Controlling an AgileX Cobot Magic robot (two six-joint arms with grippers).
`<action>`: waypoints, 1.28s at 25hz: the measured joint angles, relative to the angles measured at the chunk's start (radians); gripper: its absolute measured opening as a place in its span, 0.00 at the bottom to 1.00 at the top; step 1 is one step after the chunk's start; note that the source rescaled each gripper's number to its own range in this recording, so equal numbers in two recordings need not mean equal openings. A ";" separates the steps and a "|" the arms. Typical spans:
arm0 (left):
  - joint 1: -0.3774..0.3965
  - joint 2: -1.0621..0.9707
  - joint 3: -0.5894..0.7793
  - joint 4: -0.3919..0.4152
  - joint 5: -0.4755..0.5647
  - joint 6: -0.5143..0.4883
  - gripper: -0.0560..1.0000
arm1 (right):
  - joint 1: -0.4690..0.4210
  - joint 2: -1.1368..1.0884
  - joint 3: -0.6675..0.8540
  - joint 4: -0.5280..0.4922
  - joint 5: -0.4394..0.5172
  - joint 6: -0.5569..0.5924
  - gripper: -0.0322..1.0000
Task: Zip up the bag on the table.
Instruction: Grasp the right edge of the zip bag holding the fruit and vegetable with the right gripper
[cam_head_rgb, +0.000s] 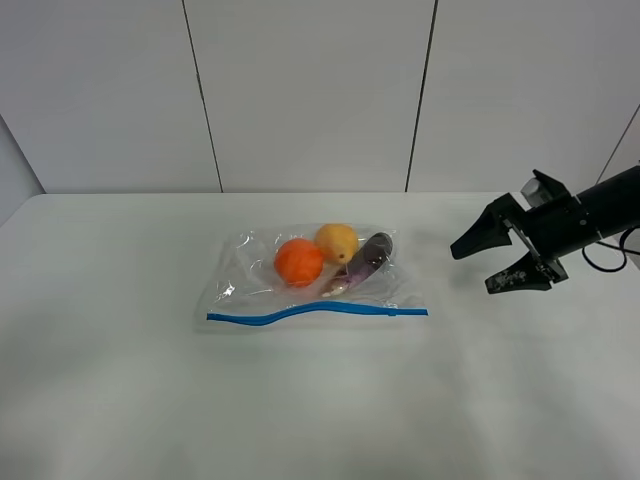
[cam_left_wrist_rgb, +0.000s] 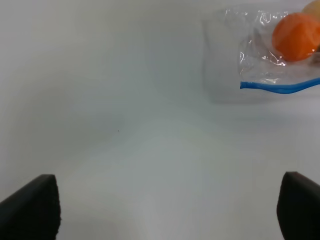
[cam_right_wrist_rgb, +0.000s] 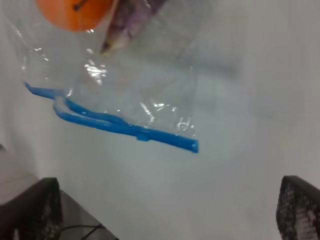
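Right end effector (cam_head_rgb: 472, 270) spread, apart from bag (cam_head_rgb: 240, 282); blue zipper (cam_head_rgb: 320, 309) wavy.

I see a plain white table (cam_head_rgb: 120, 380), no pattern. The bag (cam_head_rgb: 240, 272) is clear with pale glints; its zipper strip (cam_head_rgb: 316, 311), along the 6 o'clock edge, is bright blue. Inside sit an orange fruit (cam_head_rgb: 299, 262), a yellow fruit (cam_head_rgb: 337, 242) at its 1 o'clock, and a dark purple eggplant (cam_head_rgb: 370, 256) at its 3 o'clock. The right gripper (cam_head_rgb: 474, 269) is black.
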 joint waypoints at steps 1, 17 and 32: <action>0.000 0.000 0.000 0.000 0.000 0.000 1.00 | 0.000 0.028 0.000 0.021 0.007 -0.021 0.94; 0.000 0.000 0.000 0.000 0.000 0.000 1.00 | 0.142 0.244 -0.043 0.157 0.012 -0.093 0.94; 0.000 0.000 0.000 0.000 0.000 0.000 1.00 | 0.171 0.263 -0.062 0.101 0.008 -0.064 0.49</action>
